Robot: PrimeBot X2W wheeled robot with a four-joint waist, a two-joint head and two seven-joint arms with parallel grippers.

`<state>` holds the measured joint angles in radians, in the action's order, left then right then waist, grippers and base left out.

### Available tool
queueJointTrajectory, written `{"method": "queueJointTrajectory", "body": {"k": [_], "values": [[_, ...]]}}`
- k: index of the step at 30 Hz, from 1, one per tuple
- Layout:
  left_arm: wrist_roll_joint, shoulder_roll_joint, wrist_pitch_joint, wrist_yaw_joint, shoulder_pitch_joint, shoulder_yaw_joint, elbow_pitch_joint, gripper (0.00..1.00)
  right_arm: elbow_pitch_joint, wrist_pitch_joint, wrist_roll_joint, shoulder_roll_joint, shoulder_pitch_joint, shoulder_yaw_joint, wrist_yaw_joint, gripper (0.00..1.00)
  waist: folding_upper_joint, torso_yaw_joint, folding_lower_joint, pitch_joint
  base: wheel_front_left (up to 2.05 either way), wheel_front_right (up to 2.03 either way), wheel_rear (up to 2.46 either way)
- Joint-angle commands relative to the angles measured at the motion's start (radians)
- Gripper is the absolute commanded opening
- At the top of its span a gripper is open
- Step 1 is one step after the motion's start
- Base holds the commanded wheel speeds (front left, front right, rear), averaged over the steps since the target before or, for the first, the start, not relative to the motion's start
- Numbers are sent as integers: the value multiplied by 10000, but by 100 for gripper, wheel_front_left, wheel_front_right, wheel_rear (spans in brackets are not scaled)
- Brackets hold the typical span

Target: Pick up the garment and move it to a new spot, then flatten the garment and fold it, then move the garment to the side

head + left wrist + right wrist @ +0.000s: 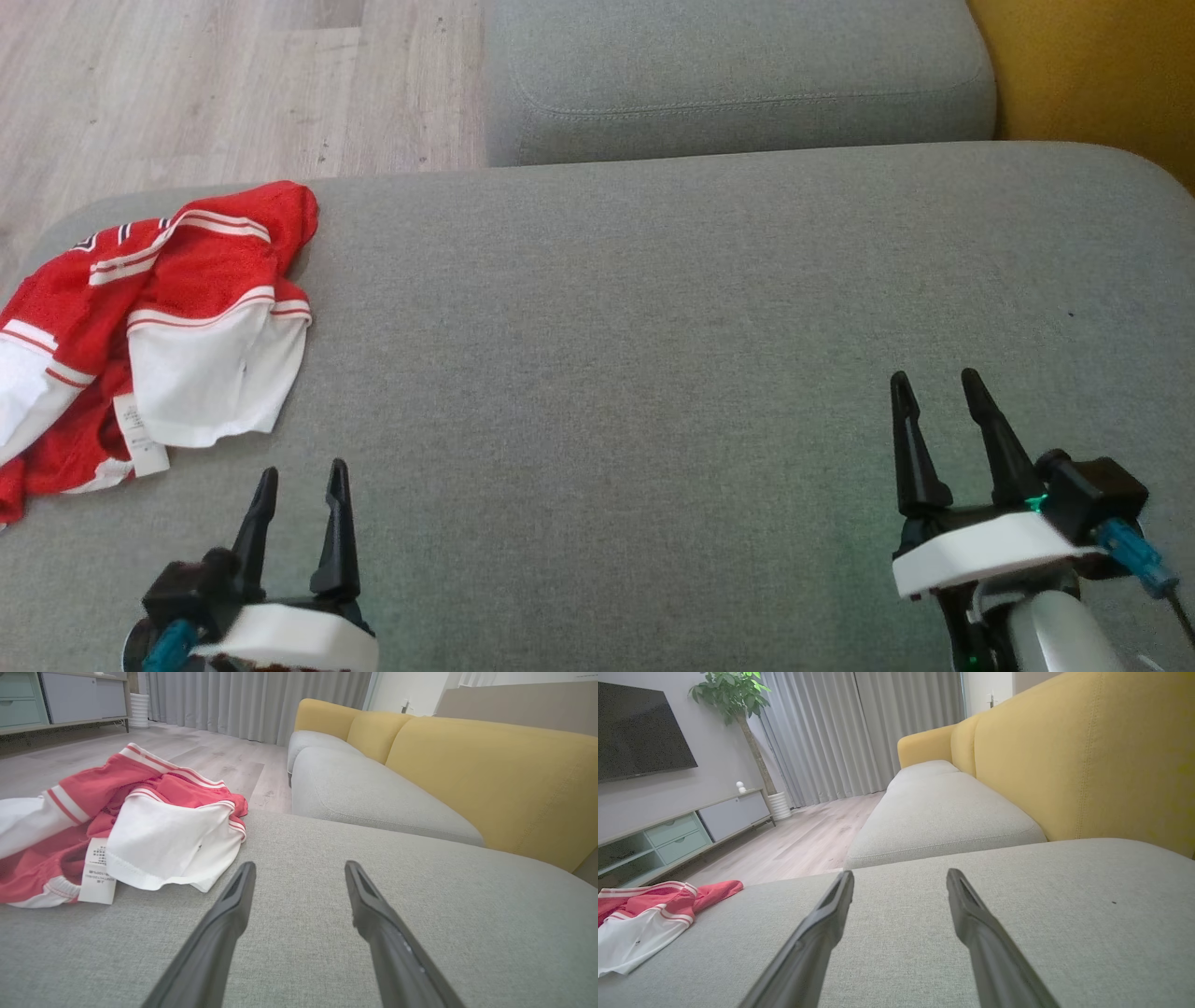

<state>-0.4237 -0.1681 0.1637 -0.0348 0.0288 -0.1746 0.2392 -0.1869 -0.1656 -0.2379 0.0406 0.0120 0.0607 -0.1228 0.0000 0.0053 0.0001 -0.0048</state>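
Observation:
The garment point(159, 327) is a red and white jersey with striped sleeves, crumpled at the left edge of the grey cushion point(653, 355); a white care label sticks out near its front. The left wrist view shows the garment point(117, 830) to the left of the fingers, and in the right wrist view the garment point(649, 910) lies far left. My left gripper point(303, 471) hovers open just in front of the garment's near edge, nothing between its fingers point(233, 896). At the lower right my right gripper point(935, 381) is open and empty over bare cushion.
A second grey cushion point(738, 84) lies beyond, with the yellow backrest point(1092, 75) at right. Wooden floor point(205, 93) runs past the cushion's left and far edges. A TV cabinet point(686, 830), a potted plant point(733, 700) and curtains stand across the room.

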Motion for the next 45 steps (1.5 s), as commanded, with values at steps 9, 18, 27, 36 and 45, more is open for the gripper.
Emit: {"method": "queueJointTrajectory", "body": {"k": [9,18,27,36,45], "values": [[1262,-293,412,151,-167,119,-367,100,331,-396,1330,89,314,159,-67,100,0,17,-1,-1,0,0,0],[2162,-380,678,228,-46,293,-385,100,57,-661,1855,92,226,-91,-72,100,0,28,-1,4,0,0,0],[2876,-269,976,158,72,779,-302,100,-95,-956,2921,97,229,-169,-79,100,0,-14,-1,-11,0,0,0],[2608,-41,981,24,77,1347,-1,100,-207,-962,2810,97,221,-221,-79,100,0,-39,-1,-16,0,0,0],[2412,211,981,-198,31,1919,248,100,-340,-962,2613,97,180,-258,-79,100,0,-75,-1,-32,0,0,0]]}}
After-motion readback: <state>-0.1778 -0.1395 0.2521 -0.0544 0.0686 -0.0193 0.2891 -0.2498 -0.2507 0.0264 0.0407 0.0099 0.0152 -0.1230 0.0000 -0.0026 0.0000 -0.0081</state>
